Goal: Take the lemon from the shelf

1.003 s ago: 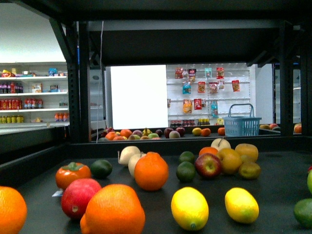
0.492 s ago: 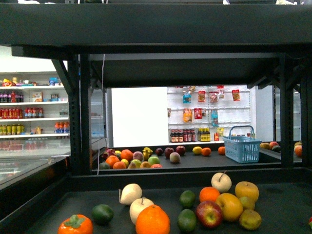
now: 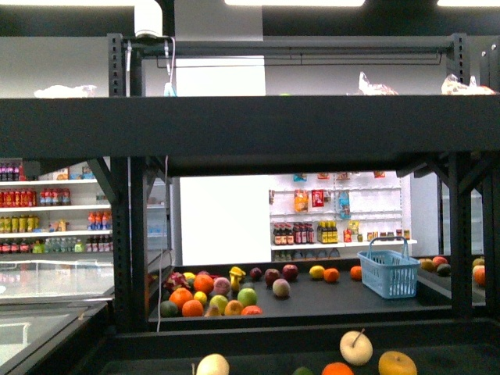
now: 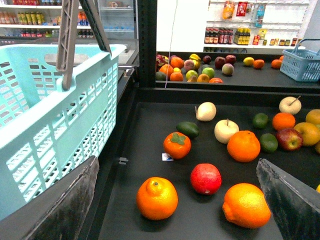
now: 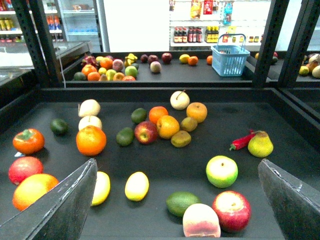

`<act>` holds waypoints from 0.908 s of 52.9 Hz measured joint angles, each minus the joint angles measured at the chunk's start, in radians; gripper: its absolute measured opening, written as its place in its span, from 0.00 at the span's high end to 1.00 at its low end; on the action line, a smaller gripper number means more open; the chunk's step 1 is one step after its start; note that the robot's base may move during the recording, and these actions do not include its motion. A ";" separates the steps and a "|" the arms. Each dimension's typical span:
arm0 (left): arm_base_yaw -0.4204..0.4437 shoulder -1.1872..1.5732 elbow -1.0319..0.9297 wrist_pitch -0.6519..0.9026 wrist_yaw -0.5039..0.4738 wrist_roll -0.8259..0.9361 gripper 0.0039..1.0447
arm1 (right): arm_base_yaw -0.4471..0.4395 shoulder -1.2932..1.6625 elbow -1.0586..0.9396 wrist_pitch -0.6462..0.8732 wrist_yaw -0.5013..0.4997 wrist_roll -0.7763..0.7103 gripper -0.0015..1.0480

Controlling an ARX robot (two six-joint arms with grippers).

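Yellow on black: spotted lemon (image 5: 136,185) lying on shelf (image 5: 225,137) deck ahead of right gripper (image 5: 176,167), off toward one finger, long axis across the closing line. Found jaws spread wide, empty. Noted left gripper (image 4: 175,165) equally wide, holding nothing, no clear lemon in its view; judged right arm nearer

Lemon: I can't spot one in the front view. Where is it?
Only the right wrist view shows it: the lemon lies on the shelf deck, with a second lemon on one side and a dark green fruit on the other.
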State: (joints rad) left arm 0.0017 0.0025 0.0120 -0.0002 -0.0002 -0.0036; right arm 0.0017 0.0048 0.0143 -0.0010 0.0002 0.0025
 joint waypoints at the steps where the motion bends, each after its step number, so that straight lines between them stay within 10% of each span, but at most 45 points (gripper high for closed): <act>1: 0.000 0.000 0.000 0.000 0.000 -0.001 0.07 | 0.000 0.000 0.000 0.000 -0.002 0.000 0.07; 22: 0.003 0.010 0.006 -0.019 0.015 -0.023 0.07 | 0.000 0.000 0.000 0.000 -0.001 0.000 0.07; 35: 0.274 0.422 0.217 0.061 0.365 -0.594 0.07 | 0.000 0.000 0.000 0.000 -0.001 0.000 0.07; 48: 0.467 0.953 0.595 0.246 0.472 -1.044 0.07 | 0.000 0.000 0.000 0.000 0.000 0.000 0.07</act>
State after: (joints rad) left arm 0.4683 0.9558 0.6071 0.2462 0.4717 -1.0477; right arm 0.0017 0.0044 0.0143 -0.0010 -0.0002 0.0025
